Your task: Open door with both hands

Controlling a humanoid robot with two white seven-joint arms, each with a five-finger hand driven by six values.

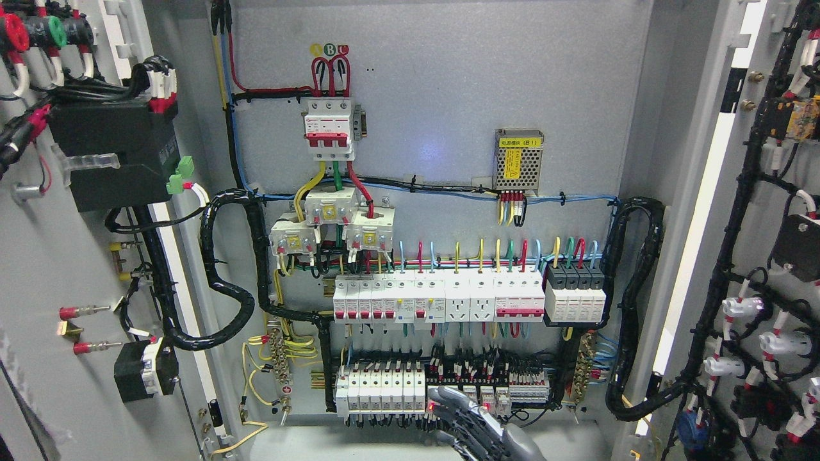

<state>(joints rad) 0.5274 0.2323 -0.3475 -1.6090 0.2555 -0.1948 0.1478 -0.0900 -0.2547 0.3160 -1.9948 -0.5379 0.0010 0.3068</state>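
Observation:
The electrical cabinet stands with both doors swung wide. The left door (57, 269) fills the picture's left side and shows its inner face with wiring and black modules. The right door (762, 256) hangs open at the right, its inner face covered with black cable looms and white connectors. My right hand (471, 426) rises from the bottom edge just right of the middle, in front of the lowest terminal row. Its dark fingers (451, 403) are stretched up and to the left and hold nothing. It touches neither door. The left arm does not show.
The cabinet's back panel (448, 96) carries a red-and-white main breaker (329, 128), a small power supply (519, 160), a row of breakers (442, 298) and terminal blocks (384, 387). Thick black cable bundles (631, 307) loop at both sides of the panel.

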